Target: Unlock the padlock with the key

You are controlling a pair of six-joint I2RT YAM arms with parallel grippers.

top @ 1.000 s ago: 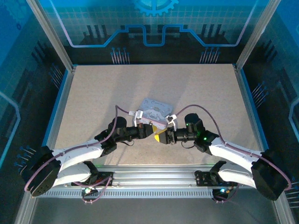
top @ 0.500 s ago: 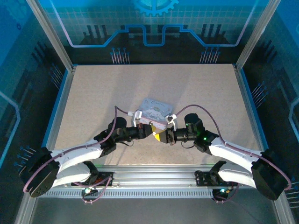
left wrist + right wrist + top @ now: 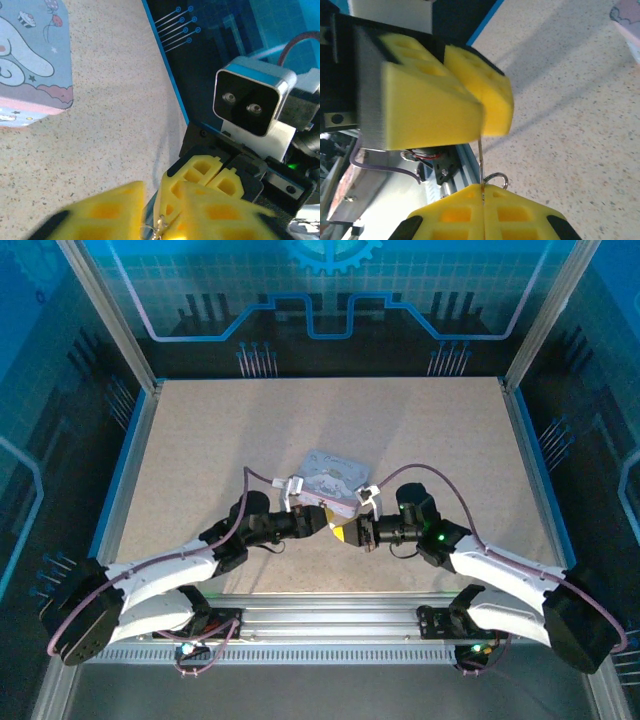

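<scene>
My two grippers meet tip to tip in front of the tin. The right gripper [image 3: 346,532] [image 3: 484,192] is shut on the key [image 3: 480,160], a thin pale blade standing up from its pads with a small ring [image 3: 498,178] beside it. The blade's far end runs between the yellow pads of the left gripper [image 3: 322,523] [image 3: 155,222]. That gripper is opening around the key. Only a bit of silvery wire [image 3: 159,229] shows between the left pads, where the right gripper's fingers [image 3: 197,182] press in.
The pale lavender cartoon tin [image 3: 330,480] [image 3: 30,55] lies just beyond the grippers, a few centimetres from the fingertips. The table's metal front rail [image 3: 330,615] runs close behind the wrists. Blue side walls [image 3: 528,460] border the speckled tabletop [image 3: 230,440].
Both grippers stay pressed tip to tip at the same spot; the left gripper is now opening.
</scene>
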